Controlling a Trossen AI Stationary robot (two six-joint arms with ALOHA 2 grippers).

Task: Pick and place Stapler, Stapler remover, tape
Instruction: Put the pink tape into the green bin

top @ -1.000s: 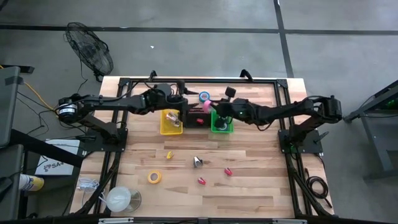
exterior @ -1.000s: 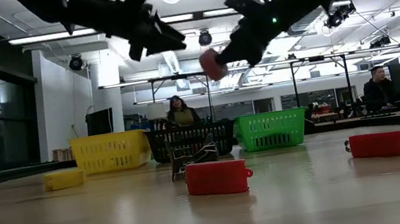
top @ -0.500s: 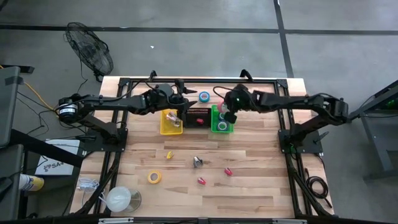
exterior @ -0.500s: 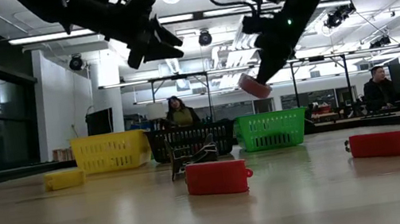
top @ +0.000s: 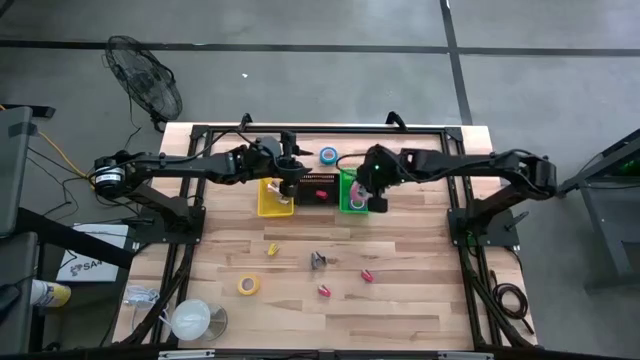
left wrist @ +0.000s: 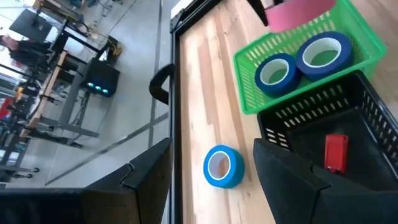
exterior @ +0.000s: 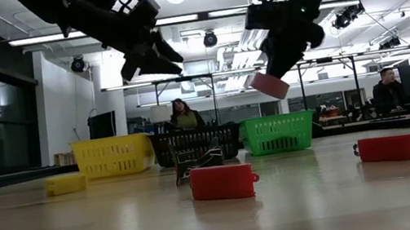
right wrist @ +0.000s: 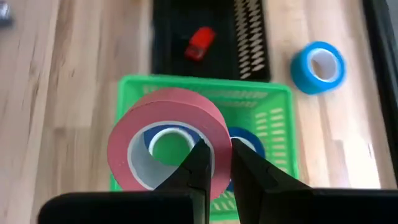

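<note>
**Desk:** What is the right gripper [right wrist: 214,163] doing?

**Photographer:** Its fingers are clenched on the wall of a pink tape roll [right wrist: 166,144], held in the air above the green basket [right wrist: 277,100], just right of centre in the upper half of the overhead frame. Two blue tape rolls [left wrist: 277,73] lie inside that basket.

**Desk:** And the left gripper [top: 291,172]?

**Photographer:** It hangs above the row of baskets, left of centre in the overhead frame, fingers spread and grasping nothing.

**Desk:** Where are the other pieces?

**Photographer:** A black basket [top: 316,189] sits between the green one and a yellow basket [top: 272,200]; a small red item [left wrist: 336,152] lies in the black one. One blue tape roll [top: 329,155] rests on the counter [top: 420,290] behind the baskets. Lower in the overhead frame, a yellow tape roll [top: 248,285] lies at lower left, two red pieces [top: 324,291] and a dark metal piece [top: 318,260] near the centre, and a small yellow item [top: 272,248] left of them. Two people sit in the room behind, seen across the counter.
</note>
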